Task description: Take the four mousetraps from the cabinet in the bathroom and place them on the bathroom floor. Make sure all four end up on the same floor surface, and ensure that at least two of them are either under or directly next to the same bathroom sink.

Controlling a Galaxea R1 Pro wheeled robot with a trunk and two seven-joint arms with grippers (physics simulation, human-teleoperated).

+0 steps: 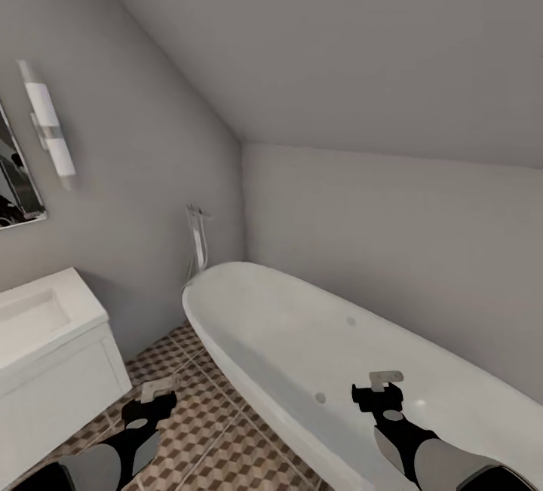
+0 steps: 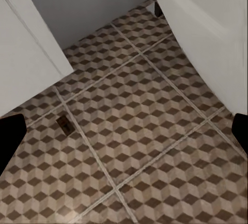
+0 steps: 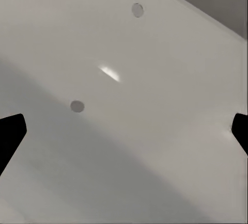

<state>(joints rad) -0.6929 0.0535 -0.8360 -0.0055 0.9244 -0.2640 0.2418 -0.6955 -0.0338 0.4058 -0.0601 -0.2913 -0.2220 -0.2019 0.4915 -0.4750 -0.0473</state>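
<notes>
The left gripper hangs low over the bathroom floor, its fingers spread wide apart and holding nothing. The right gripper hovers over the inside of the white bathtub, likewise spread and empty.

In the left wrist view, one mousetrap lies flat on the tiles, ahead of the left gripper and off toward one fingertip, just beside the base of the white vanity that carries the bathroom sink. It looks to be resting just beside a grout line; its wire is too small to make out. The other traps and the cabinet are elsewhere.

By its look, a trap is a thin, stiff, light wooden board, so it should lift with little force, though it may slip or flip if pinched unevenly. The likely best hold is across the short width, on the board's long edges, clear of the wire and spring, coming straight down since it lies flat.
</notes>
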